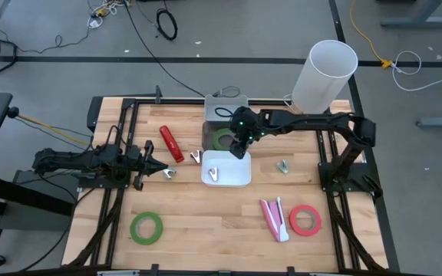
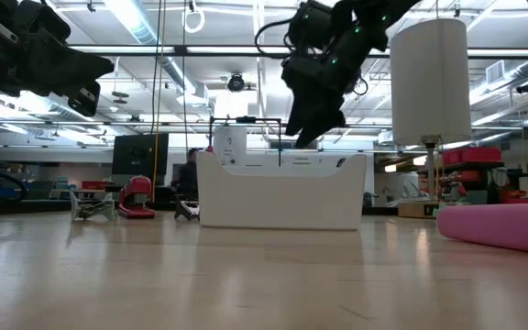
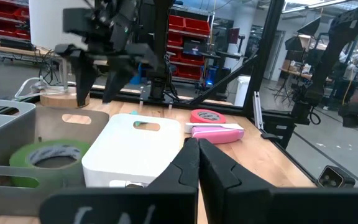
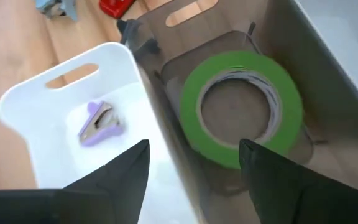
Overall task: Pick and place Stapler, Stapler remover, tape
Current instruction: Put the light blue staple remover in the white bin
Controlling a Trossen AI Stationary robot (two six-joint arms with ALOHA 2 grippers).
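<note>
Above the grey bin (image 1: 222, 123) at the table's far middle, the right gripper (image 1: 240, 144) hangs with its two fingers (image 4: 114, 174) spread apart and nothing between them. Directly below it, in the right wrist view, a green tape roll (image 4: 241, 106) lies flat on the bin's floor, clear of the fingers. The white bin (image 1: 229, 170) touches the grey one on its near side and holds a purple staple remover (image 4: 99, 121).

The left gripper (image 1: 150, 167) waits high over the left part of the table, its fingers pressed together on nothing, with a silver staple remover (image 1: 169, 174) on the table below its tip.

Still out on the wood are a red stapler (image 1: 170, 143), another staple remover (image 1: 196, 157), a teal staple remover (image 1: 283, 166), a pink stapler (image 1: 274, 218), a red tape roll (image 1: 305, 220) and a second green tape roll (image 1: 146, 228).

Tape rolls look light and stiff; pinching across the ring wall, one finger inside the core, should hold best. Staplers are probably heavier, hard and smooth, so a grip across the narrow body near mid-length would keep them from tipping. Staple removers are small, springy and likely to skid, best taken across the flat sides.
</note>
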